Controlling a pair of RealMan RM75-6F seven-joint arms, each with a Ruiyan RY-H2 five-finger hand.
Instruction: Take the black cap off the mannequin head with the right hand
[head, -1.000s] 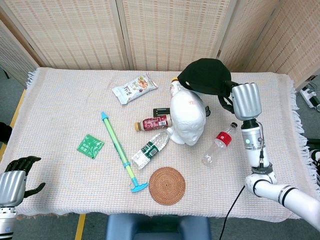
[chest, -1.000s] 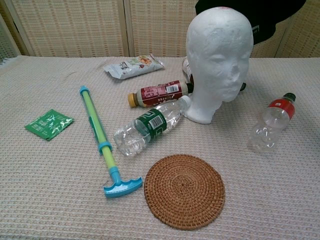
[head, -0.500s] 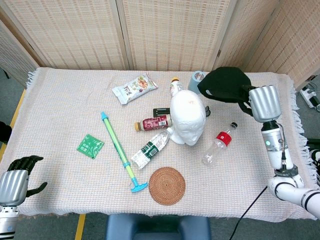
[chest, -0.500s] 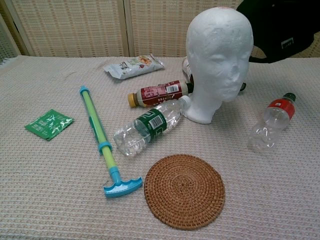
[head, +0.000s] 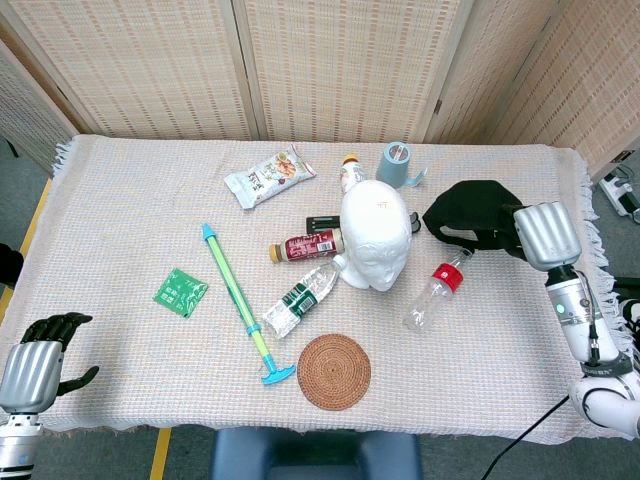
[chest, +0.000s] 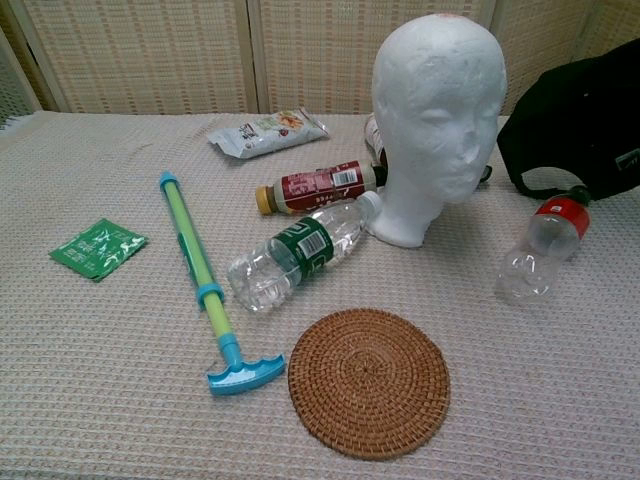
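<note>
The black cap (head: 470, 212) is off the mannequin head (head: 375, 235) and sits at the head's 3 o'clock, low over the table, near the cloth's right edge. The right hand (head: 540, 235) holds it from the 3 o'clock side; the fingers are hidden behind the fabric, so their exact closure cannot be told, but the cap hangs from that hand. In the chest view the cap (chest: 585, 120) shows at the frame's 2 o'clock, just above the red-labelled bottle (chest: 540, 250).

Risks, as judged from this position:
- The cap's strap loop hangs close to the red-labelled bottle. Further lowering or a sideways drag could roll or push the bottle.
- A loose hold on soft fabric could let the cap slip before it is set down.
- A swing back toward 9 o'clock could knock the light mannequin head over.

Change from the earlier frames: the cap was above and behind the mannequin head at its 1 o'clock. It has since travelled outward and downward, uncovering the blue cup (head: 396, 163). The left hand (head: 35, 360), with fingers open and empty, stays at the table's 7 o'clock corner.
</note>
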